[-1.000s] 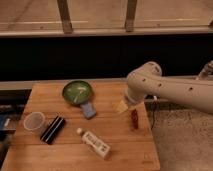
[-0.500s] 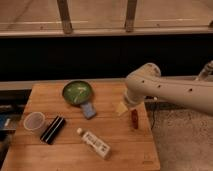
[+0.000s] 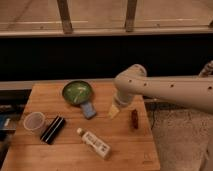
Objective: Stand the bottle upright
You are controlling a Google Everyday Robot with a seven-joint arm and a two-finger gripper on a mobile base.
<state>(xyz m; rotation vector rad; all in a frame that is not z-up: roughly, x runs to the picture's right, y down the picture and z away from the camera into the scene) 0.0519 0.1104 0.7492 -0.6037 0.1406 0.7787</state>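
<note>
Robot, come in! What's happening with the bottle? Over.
Gripper open, empty, over the table, right of middle. Bottle lying flat near front edge, untouched. Nothing between them.

No legible text in this view. The bottle (image 3: 94, 144), lying on the worktop (image 3: 131, 150), carries a pale label with dark print (apparently a few lines), too small to read. The gripper (image 3: 115, 111), hanging over the worktop's right half near the blue object (image 3: 89, 110), shows no readable marking.
</note>
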